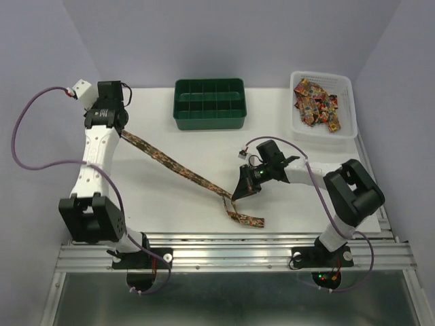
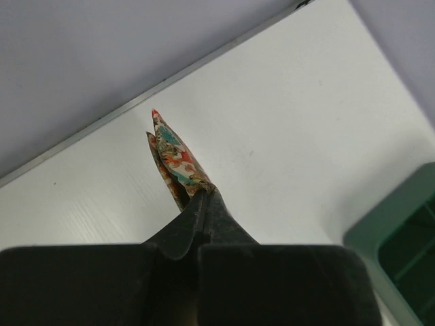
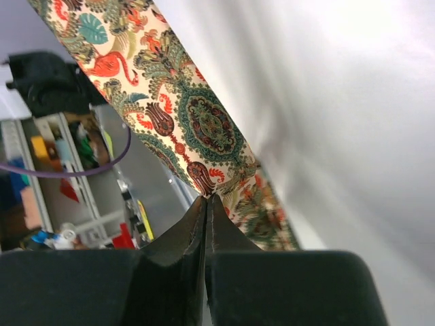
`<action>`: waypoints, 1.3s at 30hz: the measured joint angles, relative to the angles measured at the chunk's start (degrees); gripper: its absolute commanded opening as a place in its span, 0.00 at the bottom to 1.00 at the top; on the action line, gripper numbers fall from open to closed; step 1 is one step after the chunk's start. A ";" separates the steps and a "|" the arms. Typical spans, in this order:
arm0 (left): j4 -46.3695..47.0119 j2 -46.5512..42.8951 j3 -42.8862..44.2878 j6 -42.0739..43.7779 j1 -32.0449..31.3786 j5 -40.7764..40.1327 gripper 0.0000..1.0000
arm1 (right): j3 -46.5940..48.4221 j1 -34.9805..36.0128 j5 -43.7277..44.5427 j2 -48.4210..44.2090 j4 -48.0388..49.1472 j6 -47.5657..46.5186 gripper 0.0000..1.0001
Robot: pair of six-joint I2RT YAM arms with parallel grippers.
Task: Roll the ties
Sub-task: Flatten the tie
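One patterned tie (image 1: 178, 167) stretches diagonally across the white table from far left to near centre. My left gripper (image 1: 122, 132) is shut on its pointed far end (image 2: 174, 155), which sticks out past the fingertips. My right gripper (image 1: 238, 194) is shut on the tie (image 3: 178, 112) near its other end, where it bends. A short tail (image 1: 245, 219) lies on the table beyond the bend. More ties (image 1: 317, 102) sit bunched in the white basket (image 1: 346, 88) at the far right.
A green compartment tray (image 1: 209, 103) stands at the far centre; its corner shows in the left wrist view (image 2: 397, 251). The table's near edge is a metal rail (image 1: 231, 255).
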 measured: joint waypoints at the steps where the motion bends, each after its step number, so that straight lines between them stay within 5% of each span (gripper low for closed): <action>1: 0.00 2.12 0.55 0.59 0.83 0.81 0.00 | 0.09 -2.01 -0.81 2.10 0.81 0.24 0.01; 8: -0.48 21.59 6.62 4.24 4.13 6.78 0.00 | 5.03 -6.16 -3.98 10.54 1.64 0.46 0.01; 39: -7.87 60.06 47.65 11.98 0.22 6.05 0.00 | 18.34 -14.43 0.17 25.40 -3.32 -0.17 0.03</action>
